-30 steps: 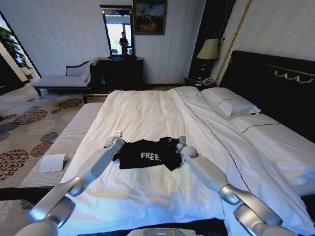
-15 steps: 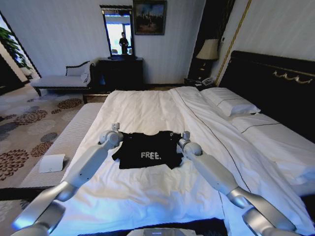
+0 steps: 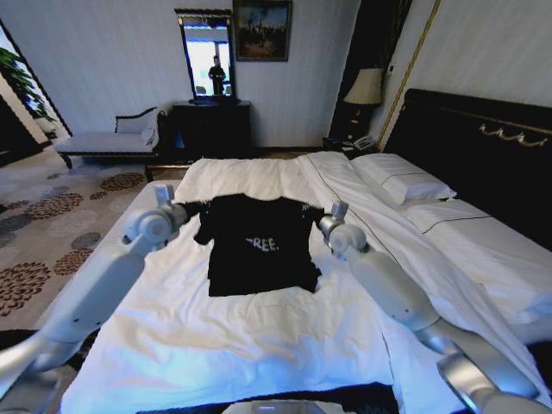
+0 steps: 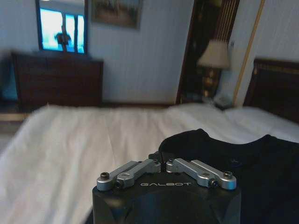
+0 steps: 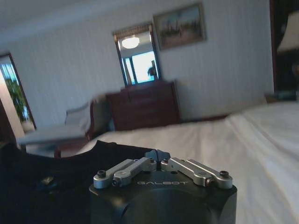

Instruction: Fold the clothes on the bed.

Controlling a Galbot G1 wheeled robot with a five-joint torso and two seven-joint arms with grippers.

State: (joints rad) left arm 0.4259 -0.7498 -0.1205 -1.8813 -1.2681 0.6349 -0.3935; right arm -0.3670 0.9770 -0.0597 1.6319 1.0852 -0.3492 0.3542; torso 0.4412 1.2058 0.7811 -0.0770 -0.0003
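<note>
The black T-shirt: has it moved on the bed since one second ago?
Yes. The black T-shirt has been lifted by its shoulders, its hem staying in place on the bed, with the left gripper and right gripper at its sides.

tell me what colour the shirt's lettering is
White, on the black shirt; clearest in the head view.

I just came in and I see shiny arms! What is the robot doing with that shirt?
The robot is holding a black T-shirt up by its shoulders over the white bed. The left end effector pinches one shoulder and the right end effector pinches the other, so the shirt hangs spread between them with its "FREE!" lettering showing and its lower part resting on the duvet. It has not been folded yet.
</note>
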